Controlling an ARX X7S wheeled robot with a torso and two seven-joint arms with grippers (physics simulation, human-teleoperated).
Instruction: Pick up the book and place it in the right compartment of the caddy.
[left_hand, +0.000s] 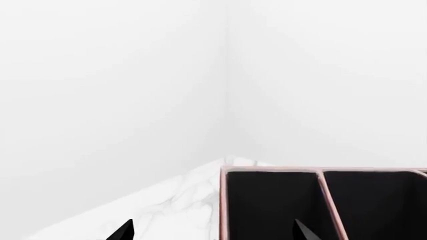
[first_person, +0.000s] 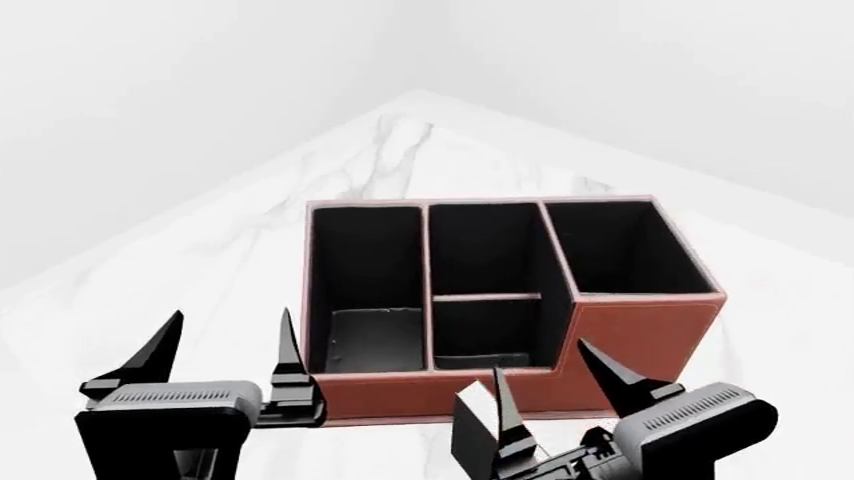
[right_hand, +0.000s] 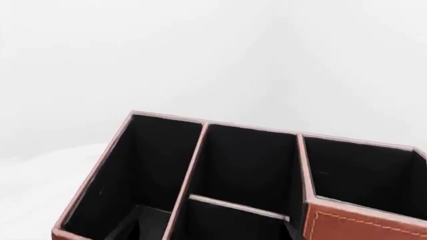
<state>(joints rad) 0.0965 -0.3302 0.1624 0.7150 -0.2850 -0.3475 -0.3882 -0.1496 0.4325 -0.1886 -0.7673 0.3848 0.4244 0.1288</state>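
Observation:
The reddish-brown caddy (first_person: 641, 340) with black lining stands on the white marble table. Its right compartment (first_person: 627, 250) is the tall end bin and looks empty; it also shows in the right wrist view (right_hand: 363, 172). The book (first_person: 473, 418), with black covers and white page edges, shows upright just in front of the caddy's low front wall, beside the inner finger of my right gripper (first_person: 541, 365). That gripper is open and nothing is between its fingers. My left gripper (first_person: 230, 325) is open and empty, in front of the caddy's left end. The book is hidden in both wrist views.
The caddy's split middle bin (first_person: 487, 290) and its low-fronted left bin (first_person: 363, 290) hold nothing I can see. The marble table (first_person: 400, 150) narrows to a far corner between plain white walls. The left wrist view shows the caddy's left rim (left_hand: 223, 205).

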